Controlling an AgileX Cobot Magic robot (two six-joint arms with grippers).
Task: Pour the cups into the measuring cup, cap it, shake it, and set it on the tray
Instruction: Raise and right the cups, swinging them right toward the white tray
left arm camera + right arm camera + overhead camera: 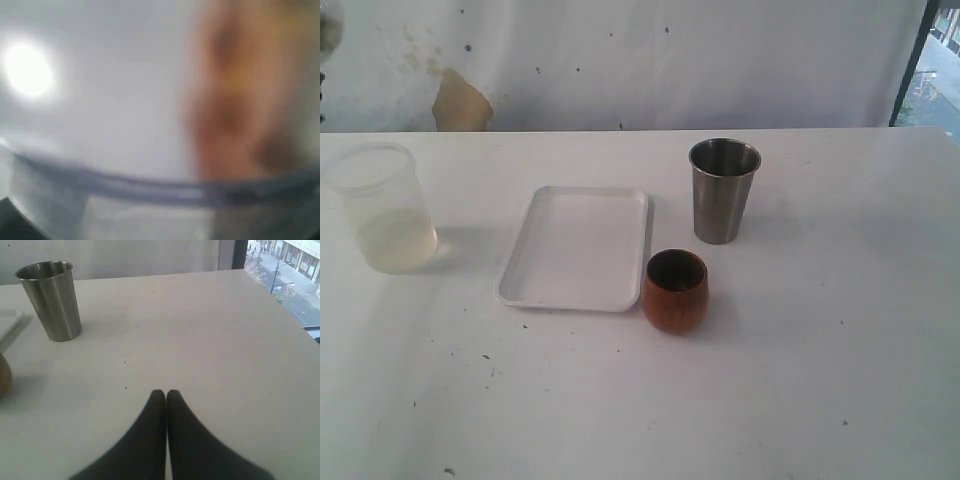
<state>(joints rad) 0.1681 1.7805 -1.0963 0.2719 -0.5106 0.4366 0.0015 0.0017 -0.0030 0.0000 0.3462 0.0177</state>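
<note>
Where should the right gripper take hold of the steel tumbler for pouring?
Grip the steel tumbler around its wall, mid-height, coming in level from the side away from the tray. It stands upright and widens toward the rim, so jaws across the wall should hold; the wooden cup sits near its tray side. The right gripper is shut; open it first.

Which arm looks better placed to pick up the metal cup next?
Right, probably. The steel tumbler stands upright in clear sight ahead of the right gripper, bare table between; it's shut and must open first. The left camera shows only blur.
</note>
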